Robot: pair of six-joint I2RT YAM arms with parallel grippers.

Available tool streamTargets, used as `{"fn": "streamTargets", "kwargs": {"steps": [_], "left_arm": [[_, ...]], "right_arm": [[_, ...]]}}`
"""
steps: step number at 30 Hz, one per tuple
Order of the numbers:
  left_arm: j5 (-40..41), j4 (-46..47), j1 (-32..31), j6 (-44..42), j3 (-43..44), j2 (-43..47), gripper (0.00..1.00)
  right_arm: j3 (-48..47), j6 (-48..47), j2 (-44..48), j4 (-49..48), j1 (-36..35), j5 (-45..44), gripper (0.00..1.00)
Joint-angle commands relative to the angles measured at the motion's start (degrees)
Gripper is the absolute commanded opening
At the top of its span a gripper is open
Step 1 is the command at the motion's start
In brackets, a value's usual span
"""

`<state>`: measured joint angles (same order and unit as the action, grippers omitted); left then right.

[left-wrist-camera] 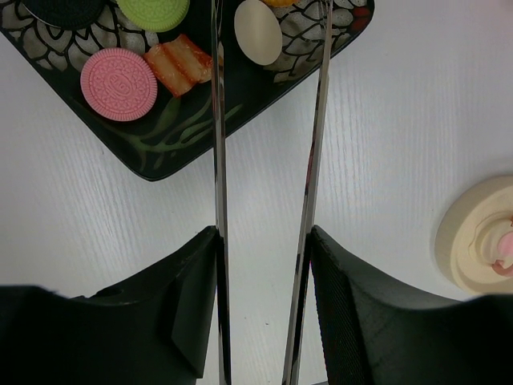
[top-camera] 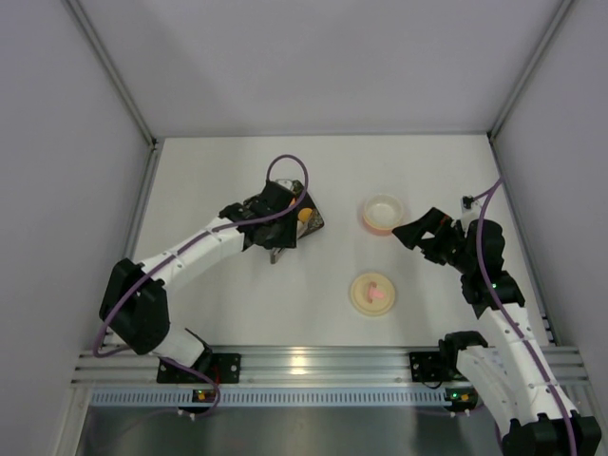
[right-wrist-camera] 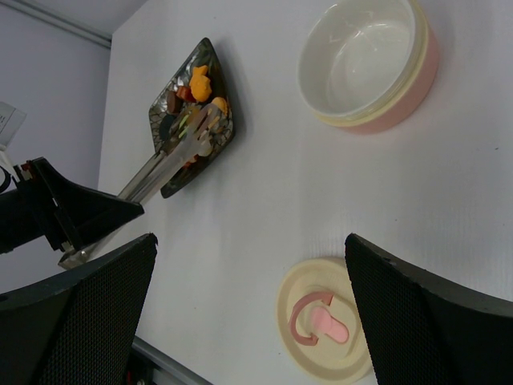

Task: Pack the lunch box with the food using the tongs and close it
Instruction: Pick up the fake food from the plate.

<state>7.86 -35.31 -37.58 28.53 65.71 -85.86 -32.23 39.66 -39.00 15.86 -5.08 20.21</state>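
My left gripper (left-wrist-camera: 264,233) is shut on the tongs (left-wrist-camera: 218,144), one silvery arm against each finger. The tongs' tips reach over the dark floral plate (left-wrist-camera: 160,144) and stand apart either side of a cream oval piece (left-wrist-camera: 258,30). Other food on the plate includes a pink cookie (left-wrist-camera: 119,83), a green one (left-wrist-camera: 154,11) and an orange-red wafer (left-wrist-camera: 179,64). The lunch box (top-camera: 383,214) stands empty (right-wrist-camera: 401,104) right of the plate. Its lid (top-camera: 372,293) lies flat nearer the arms, pink knob up. My right gripper (top-camera: 408,233) hangs open beside the bowl, above the table by the lid (right-wrist-camera: 321,321).
The plate (top-camera: 313,223) sits mid-table, partly under my left wrist. Grey walls close in the table on three sides. An aluminium rail (top-camera: 313,366) runs along the near edge between the arm bases.
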Motion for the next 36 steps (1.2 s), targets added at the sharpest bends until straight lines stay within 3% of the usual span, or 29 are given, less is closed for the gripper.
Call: {"fn": "streamTargets", "kwargs": {"steps": [1, 12, 19, 36], "left_arm": [[1.54, 3.4, -0.12, -0.76, 2.67, -0.53, 0.53], [1.46, 4.02, -0.12, -1.29, 4.24, -2.2, 0.52], [1.02, 2.62, -0.12, -1.11, 5.83, -2.29, 0.42], [0.85, -0.55, -0.21, -1.81, 10.13, -0.18, 0.38]], "right_arm": [[0.06, -0.37, 0.16, -2.32, 0.95, -0.43, 0.99], [-0.38, -0.55, -0.2, -2.23, 0.95, -0.26, 1.0], [-1.26, -0.9, -0.72, -1.88, 0.95, -0.17, 0.99], [-1.79, -0.9, -1.34, -1.88, 0.86, 0.01, 0.99]]}}
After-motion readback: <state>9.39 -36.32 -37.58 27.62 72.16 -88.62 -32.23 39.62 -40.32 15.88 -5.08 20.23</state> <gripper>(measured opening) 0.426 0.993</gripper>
